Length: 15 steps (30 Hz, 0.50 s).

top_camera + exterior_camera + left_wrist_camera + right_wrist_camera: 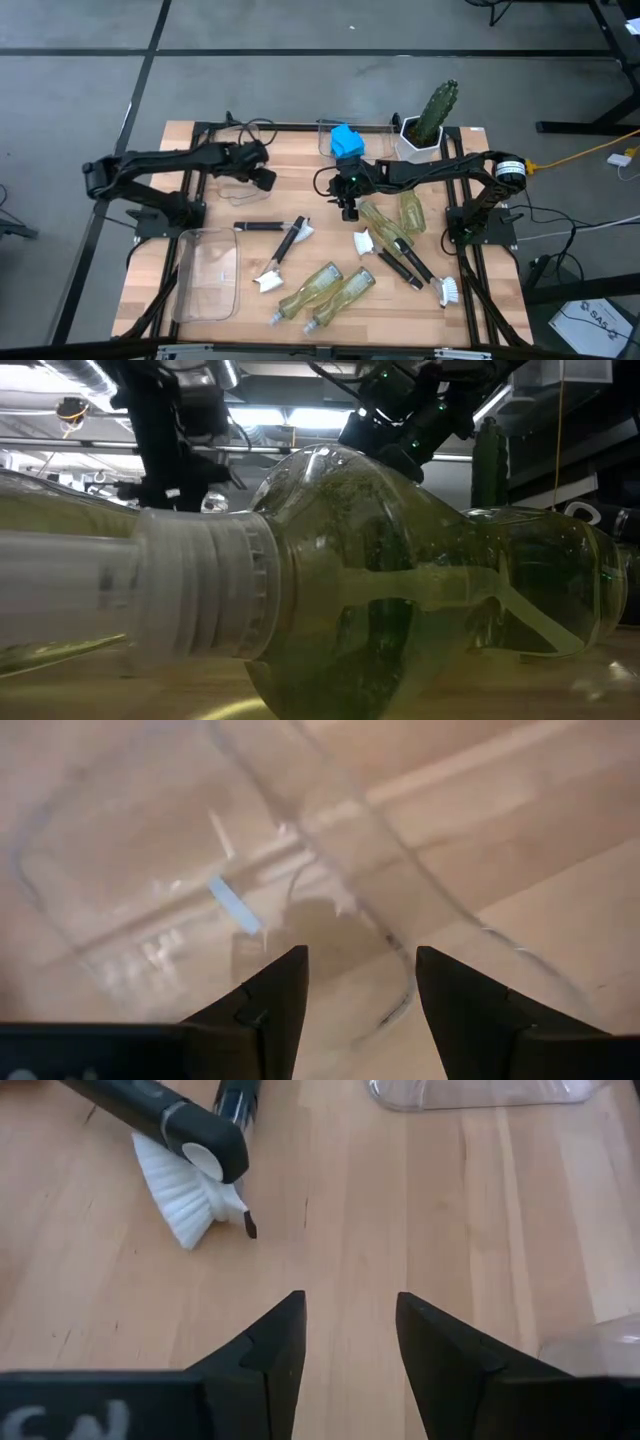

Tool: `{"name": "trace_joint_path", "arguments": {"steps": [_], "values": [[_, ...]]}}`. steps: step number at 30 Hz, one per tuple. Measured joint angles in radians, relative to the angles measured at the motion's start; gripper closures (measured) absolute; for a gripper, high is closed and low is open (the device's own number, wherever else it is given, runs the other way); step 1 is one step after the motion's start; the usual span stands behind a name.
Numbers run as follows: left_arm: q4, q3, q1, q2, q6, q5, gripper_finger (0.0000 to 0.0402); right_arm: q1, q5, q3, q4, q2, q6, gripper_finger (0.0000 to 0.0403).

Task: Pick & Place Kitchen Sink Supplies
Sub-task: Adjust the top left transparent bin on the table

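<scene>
Soap bottle (400, 580) lies sideways; right gripper (349, 207) hovers open, empty.

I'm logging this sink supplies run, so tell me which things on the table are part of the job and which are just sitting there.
Part of the job:
- blue sponges in the far bin
- soap bottles
- dish brushes
- clear bins

Just sitting there:
- cactus in its white pot

Both tools, left tool and right tool, are open and empty.

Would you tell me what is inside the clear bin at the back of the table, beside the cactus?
Blue sponges sit stacked in the clear bin beside the cactus. Anything beneath them is covered, and the exact count cannot be told.
</scene>
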Motion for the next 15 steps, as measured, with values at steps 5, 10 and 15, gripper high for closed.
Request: {"name": "trace_joint_path", "arguments": {"steps": [5,10,15], "values": [[0.041,0.0,0.027,0.088,0.024,0.082,0.0221,0.0,0.0,0.0,0.0,0.0,-0.005,0.0247],[0.213,0.0,0.017,0.175,0.087,0.17,0.0222,0.0,0.0,0.0,0.0,0.0,-0.023,0.0247],[0.371,0.0,0.021,0.233,0.12,0.232,0.0222,0.0,0.0,0.0,0.0,0.0,-0.024,0.0247]]}}
